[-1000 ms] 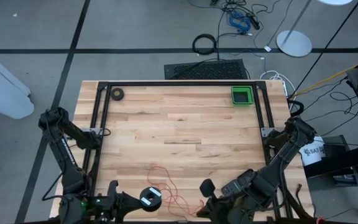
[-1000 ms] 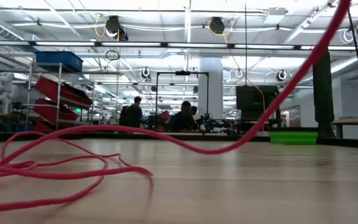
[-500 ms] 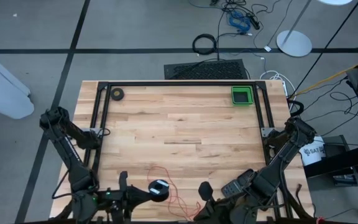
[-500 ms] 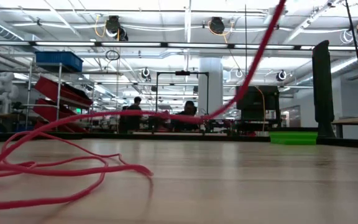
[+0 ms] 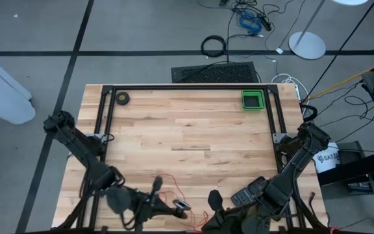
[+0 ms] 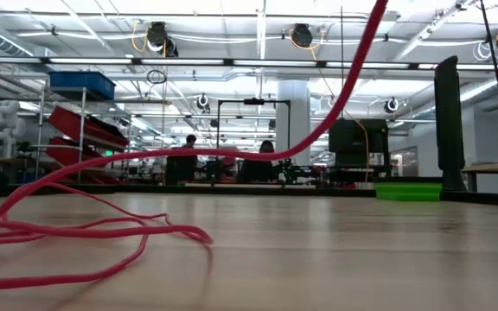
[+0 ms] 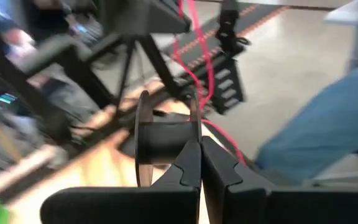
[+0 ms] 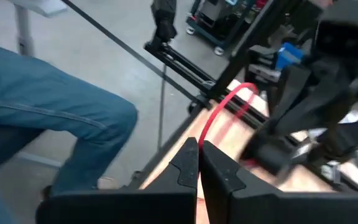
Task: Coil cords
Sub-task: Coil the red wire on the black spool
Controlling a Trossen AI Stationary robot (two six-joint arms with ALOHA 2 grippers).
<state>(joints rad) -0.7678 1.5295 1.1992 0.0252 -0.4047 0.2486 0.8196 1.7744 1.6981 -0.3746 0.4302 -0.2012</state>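
Cords (image 5: 167, 188) trail red over the table's front; left gripper (image 7: 199, 163) pinches their spool; right gripper (image 8: 199, 163) closed on the red cord.

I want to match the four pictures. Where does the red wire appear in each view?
High view: the red wire lies at the table's near edge, between both arms.
Low view: red wire loops left, rising to the top.
Left wrist view: red wire runs beyond the spool.
Right wrist view: red wire arcs at centre.
Shared landmark: the wooden table.

Big robotics lab/workshop: parts shelving (image 6: 72, 130), ceiling pipes, other benches w/ seated people (image 6: 187, 160).
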